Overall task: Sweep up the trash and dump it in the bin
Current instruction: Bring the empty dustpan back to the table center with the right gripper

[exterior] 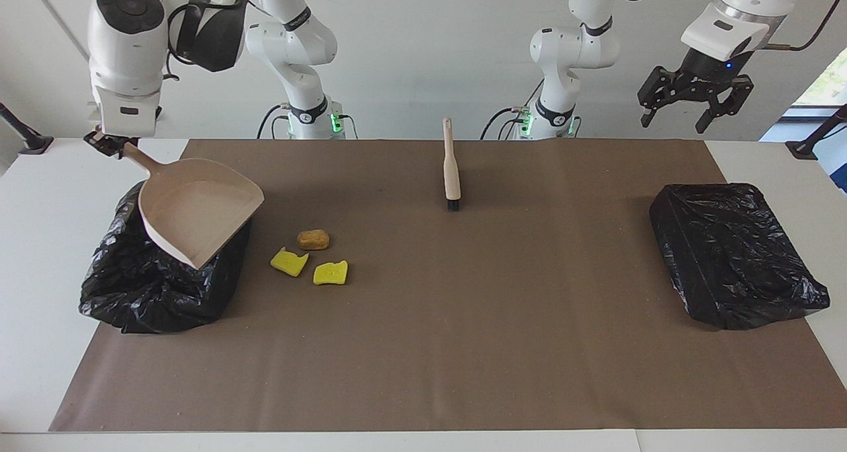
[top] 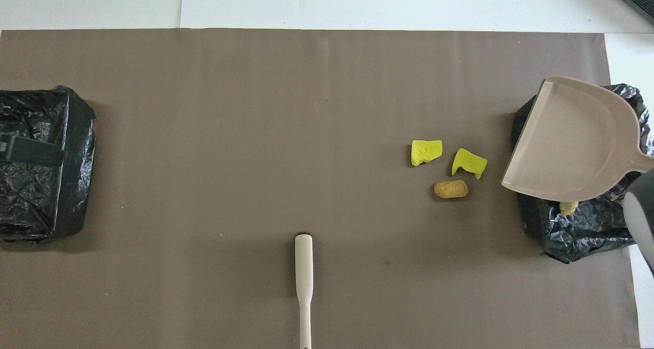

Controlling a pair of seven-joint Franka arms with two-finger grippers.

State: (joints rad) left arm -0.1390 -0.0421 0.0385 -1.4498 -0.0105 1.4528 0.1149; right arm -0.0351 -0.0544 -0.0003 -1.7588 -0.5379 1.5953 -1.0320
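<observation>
My right gripper [exterior: 106, 144] is shut on the handle of the pale pink dustpan [exterior: 195, 210], which it holds tilted, lip down, over the black-bagged bin [exterior: 152, 286] at the right arm's end; the pan [top: 572, 139] looks empty. Three pieces of trash lie on the mat beside that bin: two yellow sponge pieces [exterior: 290, 261] [exterior: 330, 272] and a brown chunk [exterior: 313, 239]. They also show in the overhead view [top: 468, 162] [top: 426, 152] [top: 451, 188]. A pale lump [top: 568, 207] lies in the bin [top: 577, 231]. My left gripper [exterior: 691, 111] is open and empty, raised at the left arm's end, waiting.
The beige hand brush [exterior: 451, 167] lies on the brown mat [exterior: 423, 346] mid-table, nearer to the robots than the trash; it also shows in the overhead view [top: 303, 277]. A second black-bagged bin [exterior: 734, 253] stands at the left arm's end.
</observation>
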